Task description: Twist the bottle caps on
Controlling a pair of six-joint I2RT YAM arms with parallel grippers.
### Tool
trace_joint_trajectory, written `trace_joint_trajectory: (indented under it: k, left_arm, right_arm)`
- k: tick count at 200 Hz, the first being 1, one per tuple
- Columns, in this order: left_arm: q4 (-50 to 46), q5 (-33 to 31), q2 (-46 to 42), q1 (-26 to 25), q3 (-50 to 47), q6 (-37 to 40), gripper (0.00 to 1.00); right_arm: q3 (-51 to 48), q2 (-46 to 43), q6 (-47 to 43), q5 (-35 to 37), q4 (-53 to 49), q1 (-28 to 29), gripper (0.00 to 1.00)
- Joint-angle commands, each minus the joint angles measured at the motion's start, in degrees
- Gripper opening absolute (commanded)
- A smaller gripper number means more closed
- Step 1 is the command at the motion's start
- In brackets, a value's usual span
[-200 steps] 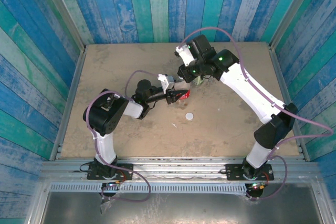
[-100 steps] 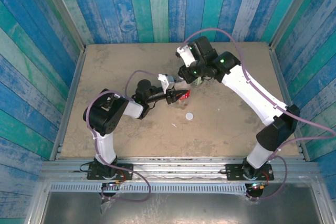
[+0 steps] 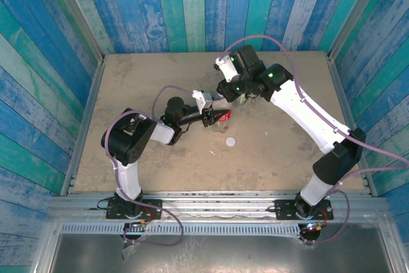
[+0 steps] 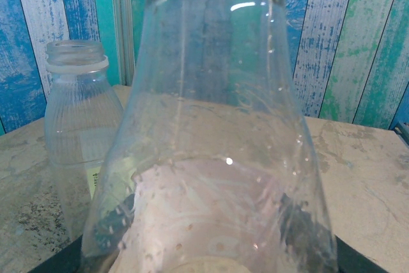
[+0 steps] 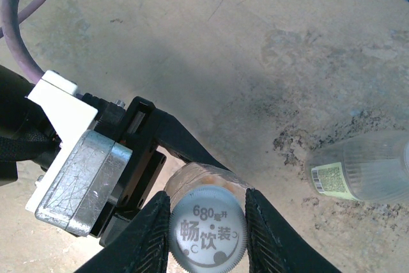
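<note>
Right tool point(image 5: 208, 238) pinching white cap point(image 5: 208, 229), left tool point(image 3: 215, 117) clamping bottle point(image 4: 211, 158), its mouth hidden.

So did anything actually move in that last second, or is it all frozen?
Barely. The right hand, pinching the cap on the red-label bottle, turned slightly, its wrist swinging a touch rightward in the overhead view, as if twisting the cap. The left hand kept its clamp on that bottle. The loose cap and the open second bottle stayed put.
</note>
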Motion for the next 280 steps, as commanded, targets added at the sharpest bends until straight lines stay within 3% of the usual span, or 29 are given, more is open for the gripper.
trace_joint_trajectory:
  k: [1,229,280]
  left_arm:
    - [-8.25,2.35,3.49,-0.54,-1.91,-1.46,0.48]
    - [-9.79,2.33,3.51,-0.55,-1.88,-0.03,0.48]
    - [-9.71,2.38,3.45,-0.54,-2.05,-0.05,0.48]
  right_arm:
    - [-0.65,0.03,-0.51,1.38,-2.17,-0.75,0.34]
    - [4.12,3.4,1.14,2.14,-6.49,-0.54,0.3]
    - [4.38,3.64,1.19,1.88,-6.83,-0.35,0.34]
